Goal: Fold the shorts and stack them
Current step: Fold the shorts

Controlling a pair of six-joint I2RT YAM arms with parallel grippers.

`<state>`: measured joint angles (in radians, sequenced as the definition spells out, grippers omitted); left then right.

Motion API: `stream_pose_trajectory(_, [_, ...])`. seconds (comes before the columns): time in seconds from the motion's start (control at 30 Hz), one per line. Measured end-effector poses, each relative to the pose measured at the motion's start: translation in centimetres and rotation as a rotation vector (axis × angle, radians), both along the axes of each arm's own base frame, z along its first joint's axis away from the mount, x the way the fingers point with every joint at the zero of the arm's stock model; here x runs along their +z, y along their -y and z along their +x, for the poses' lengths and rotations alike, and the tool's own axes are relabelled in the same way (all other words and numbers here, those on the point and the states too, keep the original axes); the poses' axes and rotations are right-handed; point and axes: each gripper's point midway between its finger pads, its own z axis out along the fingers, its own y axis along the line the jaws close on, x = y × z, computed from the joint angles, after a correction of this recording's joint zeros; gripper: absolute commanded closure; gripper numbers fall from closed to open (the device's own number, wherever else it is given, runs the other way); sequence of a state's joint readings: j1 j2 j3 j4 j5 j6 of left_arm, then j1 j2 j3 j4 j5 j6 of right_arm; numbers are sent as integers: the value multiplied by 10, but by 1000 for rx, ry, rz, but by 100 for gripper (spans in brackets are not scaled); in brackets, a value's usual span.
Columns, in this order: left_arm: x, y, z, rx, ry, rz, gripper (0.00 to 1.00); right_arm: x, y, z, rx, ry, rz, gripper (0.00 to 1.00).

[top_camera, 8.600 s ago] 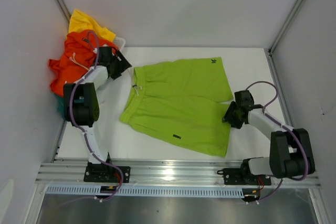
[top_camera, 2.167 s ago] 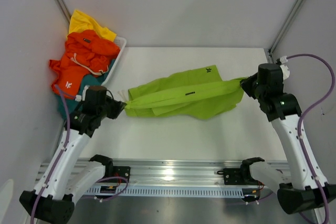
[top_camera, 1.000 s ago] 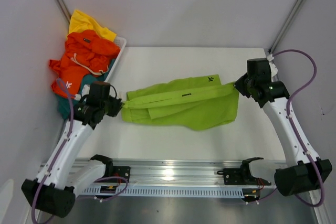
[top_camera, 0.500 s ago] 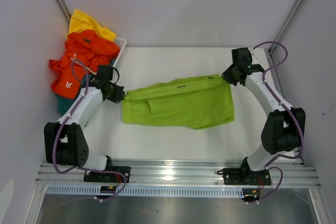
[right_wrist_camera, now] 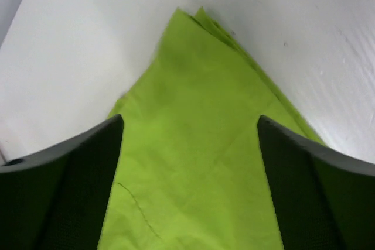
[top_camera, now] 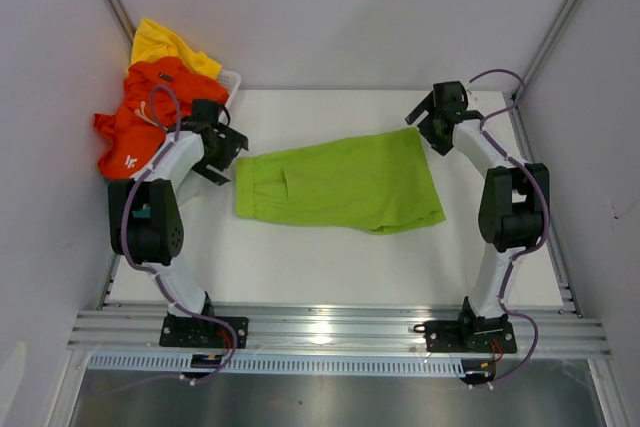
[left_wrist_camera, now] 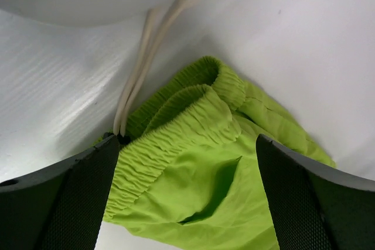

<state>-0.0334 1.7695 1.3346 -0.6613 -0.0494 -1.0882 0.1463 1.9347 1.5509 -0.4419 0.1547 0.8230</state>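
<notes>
Centrally, the lime green shorts lie folded in half on the worktop. At the waistband sits the left gripper, at the upper-right hem corner the right gripper. Both jaws are spread and grip nothing, seemingly so the fold settles flat.

The left tool has its jaws spread wide. Its two dark fingers sit at the lower corners of the left wrist view. Behind the tool, the left arm runs back as a white link to a dark elbow joint, then folds down toward its base. The right tool is also parted, with its fingers well apart on either side of the right wrist view. Behind it, the right arm is stretched far out from its base, bending at a dark elbow joint. The two tools point inward toward each other, well apart, both low over the surface.
</notes>
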Motion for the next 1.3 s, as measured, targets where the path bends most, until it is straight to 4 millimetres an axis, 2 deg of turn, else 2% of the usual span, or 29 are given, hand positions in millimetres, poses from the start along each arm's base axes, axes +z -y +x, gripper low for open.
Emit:
stream_pose_trajectory(0.17, [21,-8,11,-16,49,41,1,17,6,15,43,89,-8,0])
stream_pose_trajectory(0.23, [31,-10,10,-32,70,54,1,28,10,13,57,127,-7,1])
stream_pose_trajectory(0.33, [48,-11,8,-71,113,78,1,50,16,-2,88,176,-15,3])
stream_pose_trajectory(0.43, [64,-12,0,-134,162,114,1,71,13,-18,143,235,-8,4])
stream_pose_trajectory(0.57, [61,-10,-22,-227,194,142,1,72,-10,-47,253,275,19,7])
stream_pose_trajectory(0.63, [49,-7,-37,-270,192,138,1,62,-32,-61,324,275,29,14])
stream_pose_trajectory(0.67, [40,-5,-46,-297,190,135,1,56,-49,-68,371,275,37,29])
stream_pose_trajectory(0.73, [26,-2,-60,-334,175,126,1,48,-80,-80,460,281,57,51])
stream_pose_trajectory(0.77, [20,1,-64,-357,181,119,1,44,-99,-88,511,281,76,72])
stream_pose_trajectory(0.83, [10,6,-70,-389,193,103,1,43,-133,-96,599,293,105,90])
stream_pose_trajectory(0.93, [1,11,-74,-425,225,87,1,41,-179,-99,710,308,149,100])
stream_pose_trajectory(1.17, [-9,24,-91,-469,341,47,1,31,-281,-90,928,316,260,100])
stream_pose_trajectory(1.3, [-6,29,-98,-488,397,32,1,13,-325,-87,1017,304,320,100])
